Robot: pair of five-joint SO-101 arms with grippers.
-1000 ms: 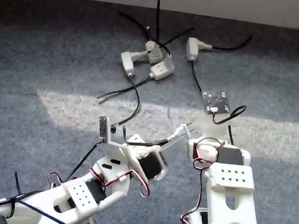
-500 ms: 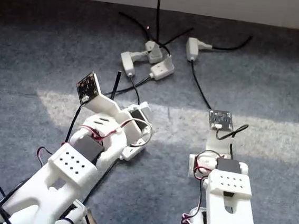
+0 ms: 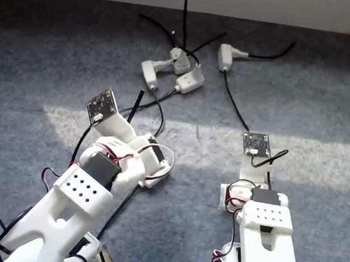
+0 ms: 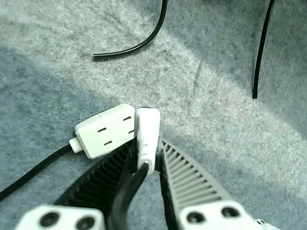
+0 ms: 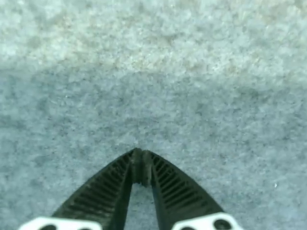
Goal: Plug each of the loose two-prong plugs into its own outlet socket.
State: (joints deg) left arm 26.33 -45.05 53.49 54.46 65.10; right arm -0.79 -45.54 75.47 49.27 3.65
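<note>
In the left wrist view my left gripper (image 4: pixel 146 149) is shut on a white two-prong plug (image 4: pixel 147 130), whose black cord runs back between the jaws. The plug's front end is held above and beside a white outlet socket block (image 4: pixel 106 130) lying on the grey carpet, slots facing up. My right gripper (image 5: pixel 139 167) is shut on nothing, low over bare carpet. From above, the left arm (image 3: pixel 106 174) bends over that spot and the right arm (image 3: pixel 264 217) stands to its right. Farther back lie another white socket block (image 3: pixel 191 80) and loose white plugs (image 3: pixel 149 73) (image 3: pixel 224 56).
Black cords (image 3: pixel 158 111) snake across the carpet between the arms and the far cluster, and one cord (image 3: pixel 233 102) leads toward the right arm. Two loose cord stretches (image 4: pixel 139 45) (image 4: pixel 261 48) lie beyond the held plug. A wall edge (image 3: pixel 285 18) bounds the carpet at the back.
The left arm has swung from pointing right to pointing forward and right, then dropped lower toward the carpet. The right arm has drawn back slightly.
</note>
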